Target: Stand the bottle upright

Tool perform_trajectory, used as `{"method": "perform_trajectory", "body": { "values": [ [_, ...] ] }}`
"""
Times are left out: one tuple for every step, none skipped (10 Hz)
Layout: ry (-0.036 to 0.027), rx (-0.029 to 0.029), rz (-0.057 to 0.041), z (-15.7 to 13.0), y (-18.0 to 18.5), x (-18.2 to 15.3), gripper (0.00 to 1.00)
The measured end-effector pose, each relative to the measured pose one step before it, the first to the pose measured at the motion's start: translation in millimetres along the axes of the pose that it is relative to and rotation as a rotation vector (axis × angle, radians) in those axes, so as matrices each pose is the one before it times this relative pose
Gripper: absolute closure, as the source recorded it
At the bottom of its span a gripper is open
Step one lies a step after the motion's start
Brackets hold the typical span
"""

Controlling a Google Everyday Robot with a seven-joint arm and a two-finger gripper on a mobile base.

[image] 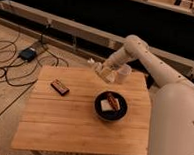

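My gripper (100, 68) is raised well above the back edge of the wooden table (62, 124), at the end of the white arm that reaches in from the right. A small pale shape (92, 63) shows right at its tip and may be the bottle. I cannot tell whether that shape is held, lying down or upright. The rest of the bottle is hidden by the gripper.
A dark brown bar (59, 87) lies on the left part of the table. A black bowl with food (111, 106) sits right of centre, just in front of the gripper. Cables and a small box (28, 53) lie on the floor at left. A low wall runs behind the table.
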Motion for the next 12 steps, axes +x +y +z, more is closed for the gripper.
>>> {"method": "perform_trajectory", "body": {
  "values": [
    [-0.04042,-0.02479,-0.01306,-0.84,2.19,5.79,1.0],
    [-0.04279,-0.03145,-0.02148,0.85,3.32,6.85,1.0],
    [-0.03852,-0.02797,-0.0277,0.03,2.5,9.3,1.0],
    [-0.01922,-0.01397,-0.01683,-1.26,0.92,5.86,1.0],
    [-0.0168,-0.00948,-0.01312,-1.69,-0.07,4.82,1.0],
    [-0.02346,-0.00686,-0.01917,-5.96,-1.23,6.27,1.0],
    [-0.0095,0.00493,-0.00659,-5.32,-2.08,2.27,1.0],
    [-0.01096,0.00736,-0.00636,-7.67,-2.5,3.07,1.0],
    [-0.01123,0.01062,-0.0001,-9.25,-2.53,4.19,1.0],
    [-0.01197,0.01003,0.00755,-8.58,-1.69,6.52,1.0],
    [-0.00772,0.00356,0.00724,-5.01,-0.26,4.96,1.0],
    [-0.00923,0.00475,0.01368,-4.87,-0.32,8.49,1.0]
  ]
}}
